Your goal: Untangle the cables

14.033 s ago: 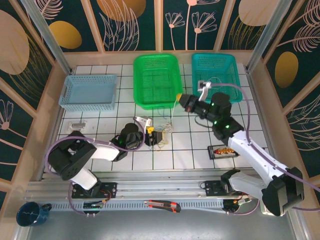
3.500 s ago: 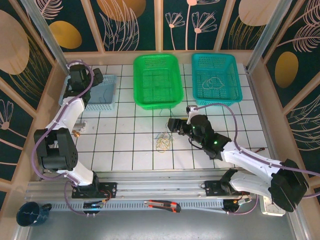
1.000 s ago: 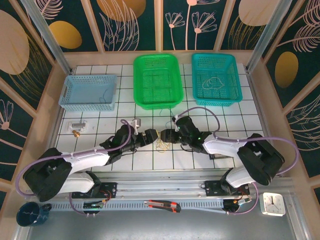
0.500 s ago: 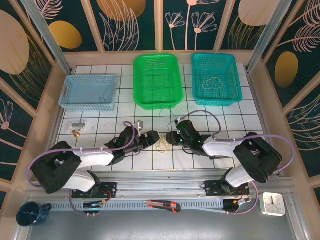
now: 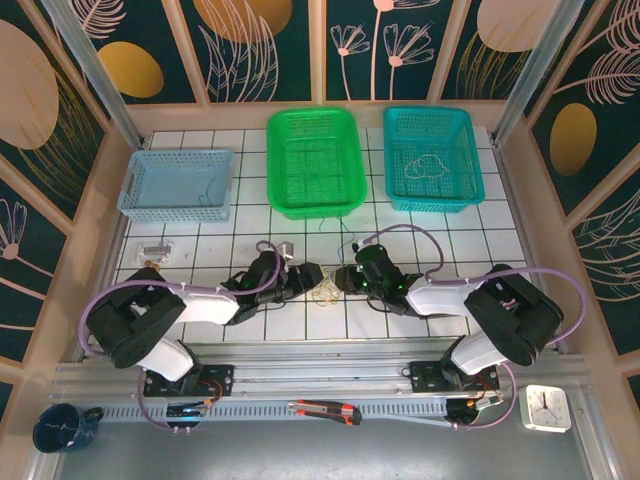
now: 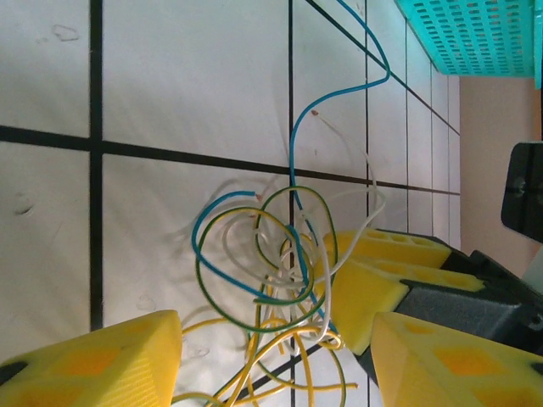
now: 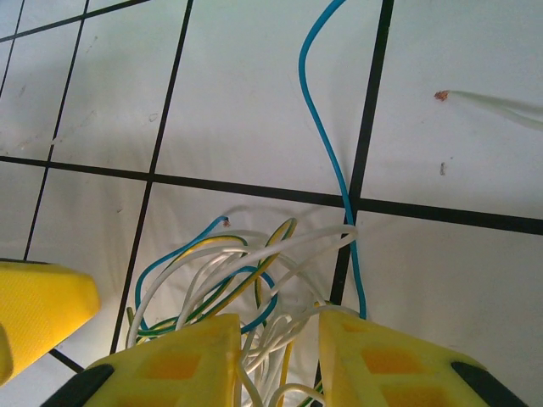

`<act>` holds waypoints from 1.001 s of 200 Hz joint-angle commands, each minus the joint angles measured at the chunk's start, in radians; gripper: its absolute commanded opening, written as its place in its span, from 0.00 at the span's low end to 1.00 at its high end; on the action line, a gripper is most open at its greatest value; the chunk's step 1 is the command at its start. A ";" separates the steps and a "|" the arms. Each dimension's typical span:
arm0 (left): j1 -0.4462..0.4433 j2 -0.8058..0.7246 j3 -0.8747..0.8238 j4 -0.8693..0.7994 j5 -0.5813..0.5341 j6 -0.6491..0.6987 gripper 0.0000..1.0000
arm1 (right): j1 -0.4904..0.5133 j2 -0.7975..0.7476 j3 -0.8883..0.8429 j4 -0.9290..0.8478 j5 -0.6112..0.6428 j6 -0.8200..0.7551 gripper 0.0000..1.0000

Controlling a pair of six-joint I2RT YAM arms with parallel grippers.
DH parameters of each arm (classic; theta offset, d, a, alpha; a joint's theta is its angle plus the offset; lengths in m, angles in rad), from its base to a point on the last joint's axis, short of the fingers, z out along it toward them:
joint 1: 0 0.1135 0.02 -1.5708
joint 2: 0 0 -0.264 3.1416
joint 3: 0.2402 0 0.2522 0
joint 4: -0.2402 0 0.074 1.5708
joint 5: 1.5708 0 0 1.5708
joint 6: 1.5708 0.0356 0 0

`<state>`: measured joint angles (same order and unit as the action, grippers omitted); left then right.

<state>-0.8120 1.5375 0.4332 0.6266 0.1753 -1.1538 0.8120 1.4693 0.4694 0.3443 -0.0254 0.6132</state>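
Left claw point(image 6: 276, 352) gaping; right claw point(image 7: 280, 337) maybe pinching cables point(image 6: 280, 271) (three colours).

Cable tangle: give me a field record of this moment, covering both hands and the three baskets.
cables: blue, yellow-green and white strands tangled on the table, between the hands
left hand: open wide, tangle just ahead
right hand: nearly closed, white strands in the gap; grip unclear
teal basket: whitish loop inside
blue basket: thin wire inside
green basket: far side, behind the tangle
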 commanded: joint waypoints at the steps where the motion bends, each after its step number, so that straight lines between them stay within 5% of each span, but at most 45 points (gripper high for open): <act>1: -0.008 0.025 0.034 0.053 0.010 -0.008 0.58 | 0.007 0.011 -0.021 0.018 0.027 0.014 0.30; 141: -0.027 0.085 0.055 0.063 0.019 -0.014 0.56 | 0.006 0.023 -0.018 0.039 0.013 0.014 0.30; 200: -0.026 0.101 0.084 0.057 -0.005 0.004 0.27 | 0.007 0.017 -0.015 0.033 0.012 0.015 0.29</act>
<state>-0.8326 1.6299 0.4801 0.6540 0.1822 -1.1591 0.8120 1.4757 0.4591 0.3710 -0.0265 0.6132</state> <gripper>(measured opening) 0.337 0.295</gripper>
